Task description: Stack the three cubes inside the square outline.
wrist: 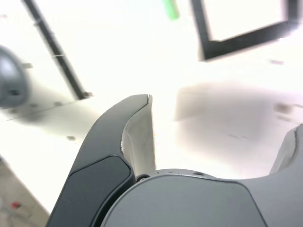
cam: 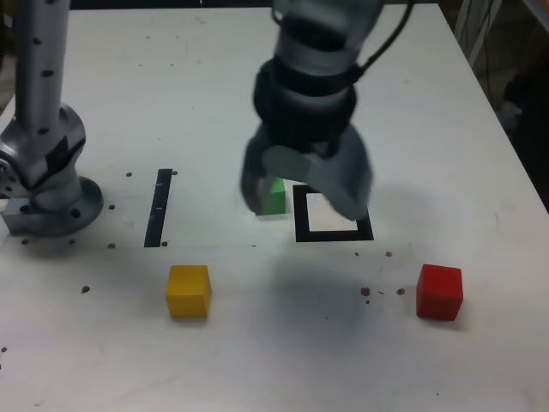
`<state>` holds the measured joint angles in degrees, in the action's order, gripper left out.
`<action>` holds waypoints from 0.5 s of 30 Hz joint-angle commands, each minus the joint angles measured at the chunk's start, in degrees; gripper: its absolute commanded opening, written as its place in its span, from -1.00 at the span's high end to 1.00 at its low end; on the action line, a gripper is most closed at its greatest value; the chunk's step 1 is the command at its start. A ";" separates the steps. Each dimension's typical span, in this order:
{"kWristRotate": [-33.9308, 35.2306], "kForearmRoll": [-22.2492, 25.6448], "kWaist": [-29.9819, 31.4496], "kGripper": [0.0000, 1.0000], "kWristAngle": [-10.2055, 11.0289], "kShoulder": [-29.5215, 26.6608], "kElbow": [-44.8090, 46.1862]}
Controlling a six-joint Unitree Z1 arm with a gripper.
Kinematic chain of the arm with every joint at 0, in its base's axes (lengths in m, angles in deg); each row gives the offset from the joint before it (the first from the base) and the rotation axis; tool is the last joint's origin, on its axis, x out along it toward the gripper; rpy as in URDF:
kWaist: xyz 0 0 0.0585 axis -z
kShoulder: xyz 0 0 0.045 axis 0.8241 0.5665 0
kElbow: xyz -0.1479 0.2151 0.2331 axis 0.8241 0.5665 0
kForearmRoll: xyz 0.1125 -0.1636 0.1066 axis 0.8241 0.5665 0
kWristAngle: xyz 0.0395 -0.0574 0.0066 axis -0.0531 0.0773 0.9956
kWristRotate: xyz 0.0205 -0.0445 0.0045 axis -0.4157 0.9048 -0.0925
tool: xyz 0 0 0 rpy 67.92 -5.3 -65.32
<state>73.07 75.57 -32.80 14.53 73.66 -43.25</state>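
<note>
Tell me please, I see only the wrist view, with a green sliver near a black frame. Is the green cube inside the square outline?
Observer: No. The green cube sits outside the square outline, beside its edge on the exterior view's left.
Operator: Where are the other cubes?
Observer: The yellow cube lies nearer the camera, in front of the black strip.
Operator: And the red one?
Observer: The red cube stands alone, toward the exterior view's right of the outline.

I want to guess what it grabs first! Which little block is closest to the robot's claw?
The small matte green cube. It sits right by the open tool, beside the black square outline; the yellow cube and red cube lie farther away.
</note>
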 commanded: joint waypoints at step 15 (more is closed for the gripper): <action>-2.50 2.55 3.50 -0.94 0.10 12.48 -24.79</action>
<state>70.83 77.95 -29.41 14.56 84.48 -67.89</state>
